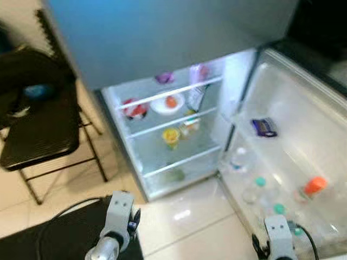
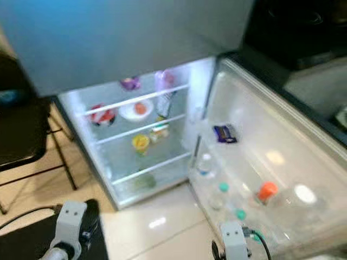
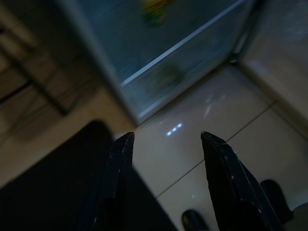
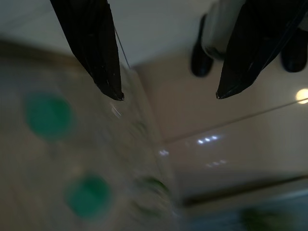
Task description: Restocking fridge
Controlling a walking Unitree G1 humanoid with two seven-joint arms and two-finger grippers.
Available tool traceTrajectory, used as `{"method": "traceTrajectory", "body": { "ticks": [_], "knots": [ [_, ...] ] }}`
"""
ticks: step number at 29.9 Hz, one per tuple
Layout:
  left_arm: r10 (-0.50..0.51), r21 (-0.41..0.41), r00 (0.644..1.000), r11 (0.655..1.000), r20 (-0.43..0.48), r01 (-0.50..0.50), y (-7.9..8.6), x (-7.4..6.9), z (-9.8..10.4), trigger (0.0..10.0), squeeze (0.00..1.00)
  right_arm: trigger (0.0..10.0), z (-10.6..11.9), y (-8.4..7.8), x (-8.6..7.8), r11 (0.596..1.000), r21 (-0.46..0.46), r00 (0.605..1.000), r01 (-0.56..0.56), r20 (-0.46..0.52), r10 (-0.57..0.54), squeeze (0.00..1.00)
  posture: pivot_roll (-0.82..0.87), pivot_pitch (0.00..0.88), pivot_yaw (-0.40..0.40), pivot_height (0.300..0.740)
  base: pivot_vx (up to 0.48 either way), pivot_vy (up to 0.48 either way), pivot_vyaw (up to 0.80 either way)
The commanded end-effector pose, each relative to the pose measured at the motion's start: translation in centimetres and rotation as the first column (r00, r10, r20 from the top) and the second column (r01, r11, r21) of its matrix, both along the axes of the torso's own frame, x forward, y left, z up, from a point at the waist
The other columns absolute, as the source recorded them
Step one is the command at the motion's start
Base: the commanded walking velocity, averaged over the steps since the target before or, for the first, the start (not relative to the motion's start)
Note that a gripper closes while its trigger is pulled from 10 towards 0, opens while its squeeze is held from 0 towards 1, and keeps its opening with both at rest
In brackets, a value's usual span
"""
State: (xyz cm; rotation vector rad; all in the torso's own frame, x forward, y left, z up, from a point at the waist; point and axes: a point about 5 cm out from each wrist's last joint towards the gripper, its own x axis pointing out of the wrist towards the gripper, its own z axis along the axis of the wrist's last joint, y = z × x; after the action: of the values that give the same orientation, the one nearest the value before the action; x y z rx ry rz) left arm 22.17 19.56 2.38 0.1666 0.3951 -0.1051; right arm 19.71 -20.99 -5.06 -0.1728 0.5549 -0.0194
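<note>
The fridge [image 1: 179,135] stands open ahead of both grippers, its door [image 1: 303,157] swung out to the robot's right. Three glass shelves cross its lit compartment. On them sit a purple item [image 1: 164,77], a red item [image 1: 134,108], one white plate [image 1: 167,103] with something orange on it, a yellow cup [image 1: 171,135] and an upright bottle [image 1: 196,89]; all are blurred, and no label or writing can be read.

The door racks hold one dark blue packet [image 1: 264,127] lying flat, an orange-capped bottle [image 1: 313,186] and three green-capped bottles [image 1: 260,182] standing upright.

The left gripper [image 3: 166,139] hangs over the pale floor tiles [image 3: 202,144], fingers spread wide with nothing between them; the fridge's bottom edge lies just beyond its tips. The right gripper [image 4: 168,96] is likewise wide apart and empty, with two green caps [image 4: 48,115] beside one finger.

A black folding chair [image 1: 40,130] stands left of the fridge.
</note>
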Motion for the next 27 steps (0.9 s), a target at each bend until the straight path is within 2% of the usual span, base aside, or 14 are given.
{"method": "traceTrajectory", "body": {
  "ticks": [1, 27],
  "knots": [
    [0.002, -0.017, 1.0, 1.0, -0.024, -0.003, -0.3, -0.51, -0.68, 10.0, 0.0, 10.0, -0.52, -0.15, -0.87, 1.0, 0.0, 1.0, 0.007, -0.028, -0.007, 0.0, -0.09, 0.161, 0.017, 0.737, 0.0, 0.0, -0.8],
    [-0.008, -0.019, 1.0, 1.0, -0.01, 0.008, -0.68, -0.13, -0.69, 10.0, 0.0, 10.0, -0.69, -0.27, -1.01, 1.0, -0.011, 1.0, -0.005, -0.03, 0.005, 0.0, -0.1, 0.161, 0.012, 0.737, 0.0, 0.0, -0.8]
  ]
}}
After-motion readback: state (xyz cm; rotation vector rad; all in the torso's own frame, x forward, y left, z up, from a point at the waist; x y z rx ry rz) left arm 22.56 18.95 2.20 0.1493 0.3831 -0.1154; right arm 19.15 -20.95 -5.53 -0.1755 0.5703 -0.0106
